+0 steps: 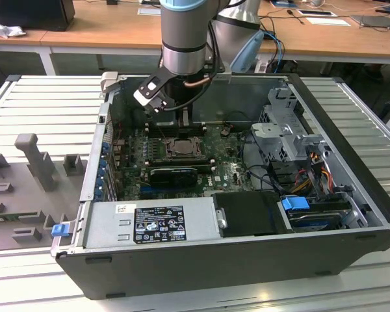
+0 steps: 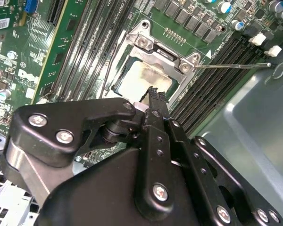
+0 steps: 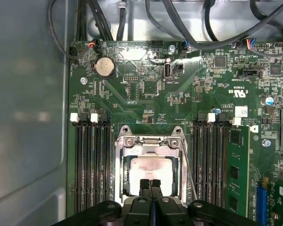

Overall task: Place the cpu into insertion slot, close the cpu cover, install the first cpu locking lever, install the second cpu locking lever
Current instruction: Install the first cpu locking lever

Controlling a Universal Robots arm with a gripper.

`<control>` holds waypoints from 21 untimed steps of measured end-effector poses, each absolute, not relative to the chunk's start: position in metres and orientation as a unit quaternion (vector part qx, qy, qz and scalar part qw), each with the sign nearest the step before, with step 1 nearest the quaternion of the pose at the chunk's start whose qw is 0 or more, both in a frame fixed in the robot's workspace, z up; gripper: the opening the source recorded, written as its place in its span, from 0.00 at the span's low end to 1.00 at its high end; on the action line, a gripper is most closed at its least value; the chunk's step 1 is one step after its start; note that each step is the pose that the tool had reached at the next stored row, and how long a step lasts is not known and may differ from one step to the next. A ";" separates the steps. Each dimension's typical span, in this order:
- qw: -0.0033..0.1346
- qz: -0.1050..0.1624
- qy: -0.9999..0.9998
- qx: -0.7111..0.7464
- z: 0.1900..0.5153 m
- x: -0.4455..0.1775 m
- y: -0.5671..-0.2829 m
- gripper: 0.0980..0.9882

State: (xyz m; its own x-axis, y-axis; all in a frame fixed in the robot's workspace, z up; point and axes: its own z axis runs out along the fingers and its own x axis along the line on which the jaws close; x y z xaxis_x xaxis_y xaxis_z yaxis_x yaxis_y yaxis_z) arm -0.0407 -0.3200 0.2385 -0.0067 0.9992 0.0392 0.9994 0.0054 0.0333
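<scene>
The pincer [image 3: 150, 183] is found shut, with nothing clamped. Just ahead of it, the cpu [image 3: 151, 168] is seated under the cpu cover [image 3: 148, 141].

A long wooden-topped desk [image 1: 84, 36] ran across the back of the exterior view, carried on a white frame [image 1: 47, 62]. On it, toward the exterior view's left, sat a dark box [image 1: 32, 13] with a crumpled white paper [image 1: 5, 29] just beside it. Toward the exterior view's right lay a white sheet [image 1: 328, 21] and, further along, a dark flat object [image 1: 377, 18]. In front stood a grey metal table [image 1: 45, 97] with a ribbed, slatted top, bearing pale grey moulded fixtures [image 1: 36, 159] on the exterior view's left. The light was even and soft, leaving a faint sheen on the slats and no hard shadows.
</scene>
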 end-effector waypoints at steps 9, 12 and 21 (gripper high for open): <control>0.002 -0.026 -0.709 -0.705 0.244 -0.041 -0.320 0.01; 0.002 -0.026 -0.709 -0.705 0.246 -0.041 -0.320 0.01; 0.002 -0.026 -0.709 -0.705 0.255 -0.041 -0.320 0.01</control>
